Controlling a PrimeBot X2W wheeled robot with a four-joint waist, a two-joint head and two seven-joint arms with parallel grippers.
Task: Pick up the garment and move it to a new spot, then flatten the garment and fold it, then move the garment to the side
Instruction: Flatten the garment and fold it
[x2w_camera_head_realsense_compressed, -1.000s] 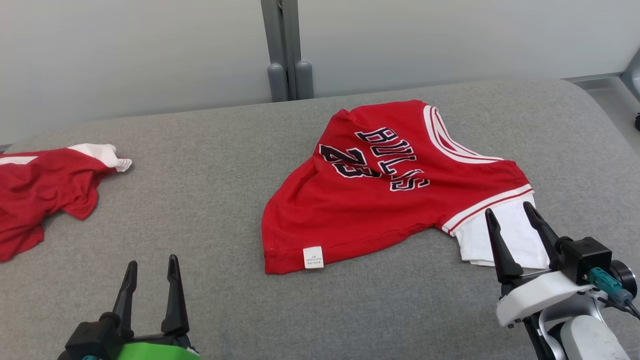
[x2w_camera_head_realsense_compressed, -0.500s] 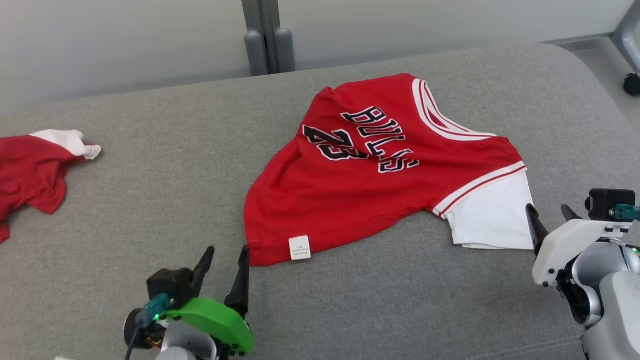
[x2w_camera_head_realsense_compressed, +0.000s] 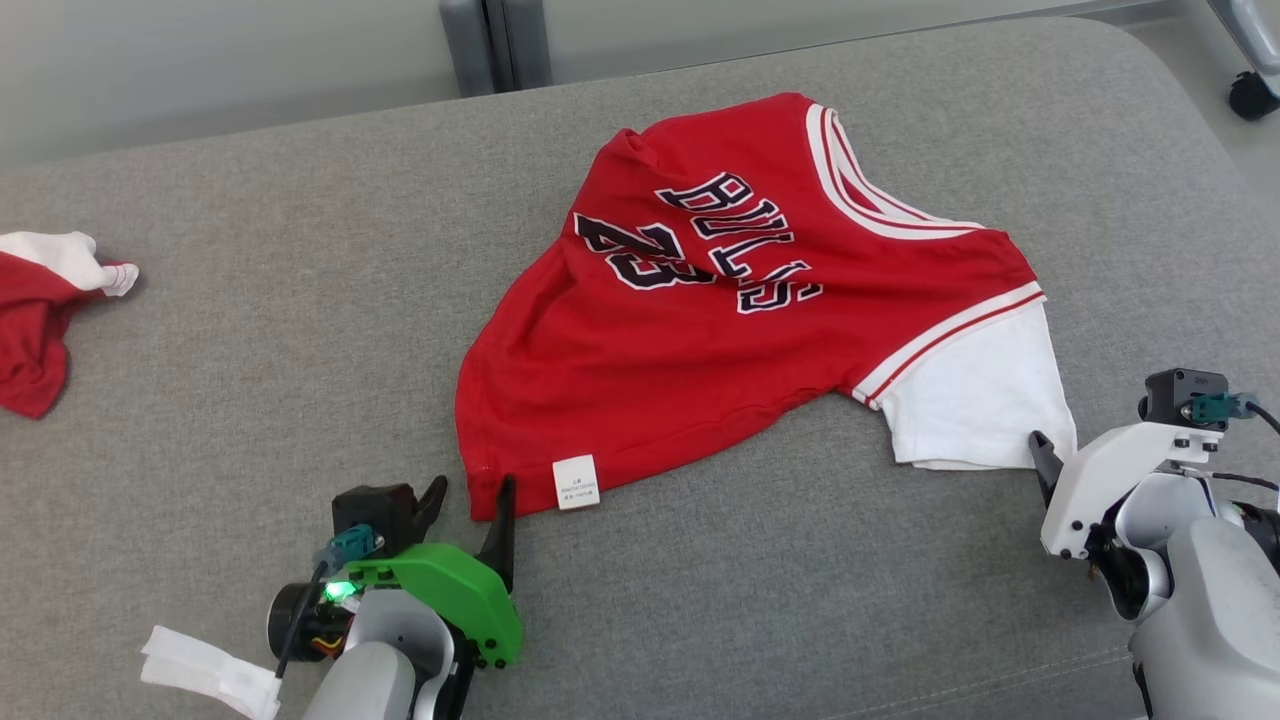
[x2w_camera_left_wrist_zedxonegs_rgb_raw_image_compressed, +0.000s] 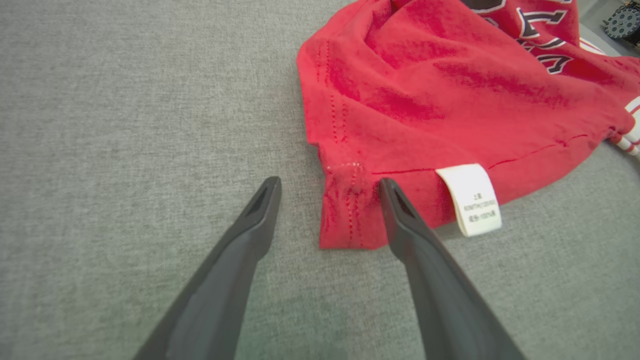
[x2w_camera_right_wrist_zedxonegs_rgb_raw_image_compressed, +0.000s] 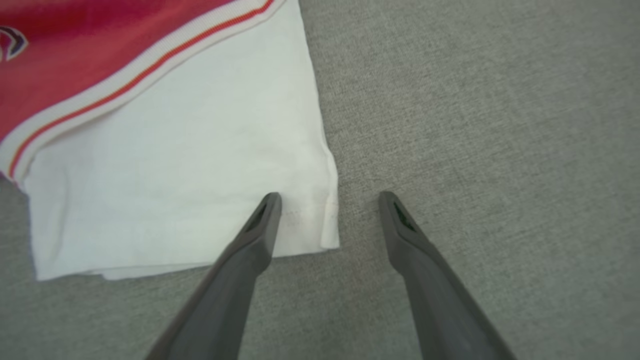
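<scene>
A red jersey (x2w_camera_head_realsense_compressed: 700, 350) printed "BULLS 23" lies spread on the grey cushion (x2w_camera_head_realsense_compressed: 250, 350), its white sleeve (x2w_camera_head_realsense_compressed: 975, 400) pointing right. A white care label (x2w_camera_head_realsense_compressed: 577, 482) hangs at its near hem. My left gripper (x2w_camera_head_realsense_compressed: 470, 490) is open at the hem's near left corner. In the left wrist view the corner (x2w_camera_left_wrist_zedxonegs_rgb_raw_image_compressed: 345, 215) lies between the fingers of the left gripper (x2w_camera_left_wrist_zedxonegs_rgb_raw_image_compressed: 328, 181). My right gripper (x2w_camera_head_realsense_compressed: 1060, 450) is open at the sleeve's near right corner; in the right wrist view the right gripper (x2w_camera_right_wrist_zedxonegs_rgb_raw_image_compressed: 328, 196) straddles the sleeve edge (x2w_camera_right_wrist_zedxonegs_rgb_raw_image_compressed: 327, 220).
A second red and white garment (x2w_camera_head_realsense_compressed: 40, 320) lies crumpled at the far left. A white strip (x2w_camera_head_realsense_compressed: 200, 670) hangs by my left wrist. A grey post (x2w_camera_head_realsense_compressed: 480, 45) stands behind the cushion, and a caster wheel (x2w_camera_head_realsense_compressed: 1250, 95) sits on the floor at the top right.
The head camera has tipped down and shifted. My left gripper has moved right and forward to the hem corner. My right gripper has dropped low to the sleeve corner. The jersey lies as before.
</scene>
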